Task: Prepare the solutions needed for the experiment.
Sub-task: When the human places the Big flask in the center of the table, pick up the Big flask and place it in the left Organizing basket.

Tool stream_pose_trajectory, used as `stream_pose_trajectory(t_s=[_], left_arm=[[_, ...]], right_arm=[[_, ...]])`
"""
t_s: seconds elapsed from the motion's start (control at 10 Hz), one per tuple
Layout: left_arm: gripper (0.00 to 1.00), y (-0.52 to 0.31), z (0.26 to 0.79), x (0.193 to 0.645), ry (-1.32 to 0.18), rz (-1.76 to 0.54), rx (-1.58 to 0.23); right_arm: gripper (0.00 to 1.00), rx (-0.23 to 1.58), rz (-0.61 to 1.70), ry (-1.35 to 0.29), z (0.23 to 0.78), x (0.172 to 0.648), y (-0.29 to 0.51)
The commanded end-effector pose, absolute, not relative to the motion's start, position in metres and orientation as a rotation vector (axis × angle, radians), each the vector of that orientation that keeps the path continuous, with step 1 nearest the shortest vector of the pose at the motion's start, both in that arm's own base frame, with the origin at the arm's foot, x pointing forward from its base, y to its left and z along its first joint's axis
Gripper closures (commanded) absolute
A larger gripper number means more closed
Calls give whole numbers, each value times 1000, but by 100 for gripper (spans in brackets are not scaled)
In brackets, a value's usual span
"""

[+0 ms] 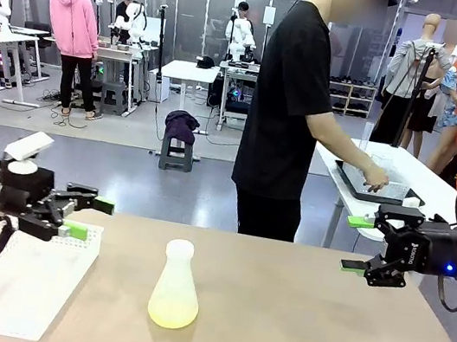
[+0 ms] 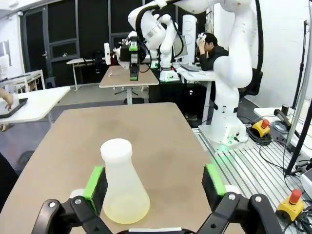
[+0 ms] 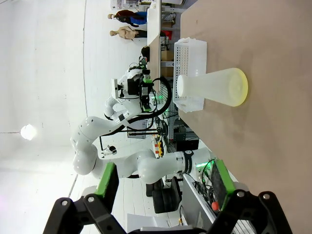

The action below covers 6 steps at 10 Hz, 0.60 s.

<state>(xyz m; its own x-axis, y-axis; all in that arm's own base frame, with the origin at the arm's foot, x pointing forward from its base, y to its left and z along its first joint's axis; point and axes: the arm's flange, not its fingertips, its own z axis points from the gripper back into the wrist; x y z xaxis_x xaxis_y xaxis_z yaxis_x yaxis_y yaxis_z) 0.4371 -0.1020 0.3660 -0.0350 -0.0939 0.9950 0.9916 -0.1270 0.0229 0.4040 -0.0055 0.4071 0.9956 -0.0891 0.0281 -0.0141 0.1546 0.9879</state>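
Conical flask upright at table centre; solutions, pale yellow-green, form a shallow layer in its base. Left gripper at flask's 9 o'clock, jaws spread, empty. Right gripper at 3 o'clock, jaws spread, empty. White perforated tray under left gripper.

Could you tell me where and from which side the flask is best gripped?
Probably at the narrow neck just below the mouth of the flask, coming in level from the side of the left gripper, open and already facing it. The flask stands upright, and its cone widens toward the solutions, where pads could slip.
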Motion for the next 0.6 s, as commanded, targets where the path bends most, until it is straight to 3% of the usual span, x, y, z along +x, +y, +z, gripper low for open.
stream_pose_trajectory(t_s=[0.0, 0.5], left_arm=[[0, -125, 358, 465, -1057, -1356, -1201], [0, -156, 325, 491, -993, -1412, -1237]], right_arm=[[4, 1420, -39, -93, 407, 403, -6], [4, 1420, -39, -93, 407, 403, -6]])
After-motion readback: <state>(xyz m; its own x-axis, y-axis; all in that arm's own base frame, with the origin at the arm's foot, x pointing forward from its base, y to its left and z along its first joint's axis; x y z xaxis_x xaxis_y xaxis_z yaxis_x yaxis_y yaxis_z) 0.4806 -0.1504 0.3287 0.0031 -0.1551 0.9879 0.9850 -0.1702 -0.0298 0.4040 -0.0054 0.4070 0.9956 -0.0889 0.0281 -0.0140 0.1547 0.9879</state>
